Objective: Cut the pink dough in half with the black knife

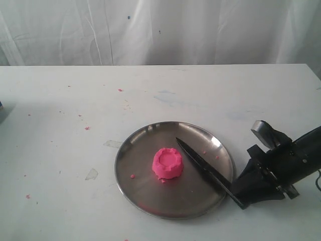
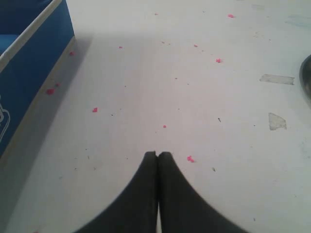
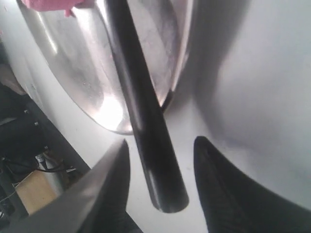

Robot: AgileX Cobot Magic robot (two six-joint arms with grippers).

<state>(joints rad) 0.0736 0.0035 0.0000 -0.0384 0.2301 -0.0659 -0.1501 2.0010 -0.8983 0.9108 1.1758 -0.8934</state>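
The pink dough (image 1: pixel 167 163) is a whole round puck in the middle of the steel plate (image 1: pixel 135 178); an edge of the pink dough (image 3: pixel 48 4) shows in the right wrist view. The black knife (image 1: pixel 203 168) lies with its blade on the plate, tip pointing past the dough toward the plate's back rim, handle over the plate's right rim. My right gripper (image 1: pixel 244 192) is open, its fingers either side of the knife handle (image 3: pixel 155 160) with gaps on both sides. My left gripper (image 2: pixel 158 154) is shut on nothing, over bare table; it is out of the exterior view.
A blue box (image 2: pixel 29 63) stands near the left gripper. Tiny pink crumbs (image 2: pixel 190 158) and scraps of tape (image 2: pixel 277 121) dot the white table (image 1: pixel 60 125). A white curtain (image 1: pixel 160 30) hangs behind the table's far edge.
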